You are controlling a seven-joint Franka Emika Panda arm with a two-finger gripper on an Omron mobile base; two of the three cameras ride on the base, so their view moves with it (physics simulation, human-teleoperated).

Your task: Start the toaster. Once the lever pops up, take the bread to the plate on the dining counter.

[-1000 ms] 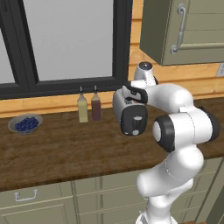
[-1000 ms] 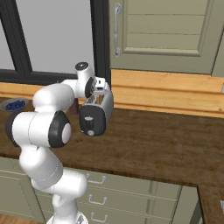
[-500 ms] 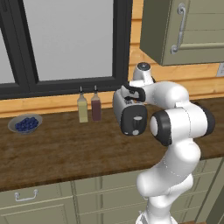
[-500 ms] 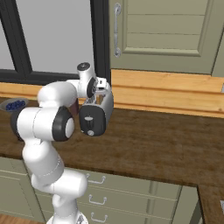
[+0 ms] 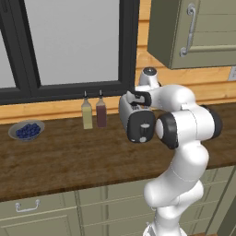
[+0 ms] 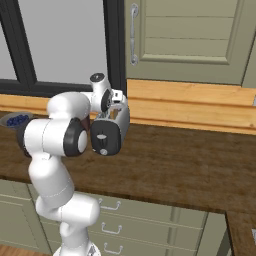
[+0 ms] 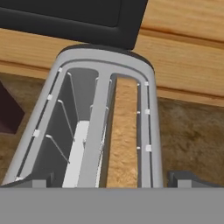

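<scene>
Bread (image 7: 124, 131) sits edge-up in the right-hand slot of the toaster (image 7: 103, 127), directly below my claw (image 7: 111, 178), its long axis running along the slot, away from me. My claw is spread wide, empty, the left fingertip (image 7: 36, 180) over the left slot, the right one outside the right long wall. My arm reaches forward over the tabletop (image 5: 69, 156), hand pointed down at the toaster top.
</scene>
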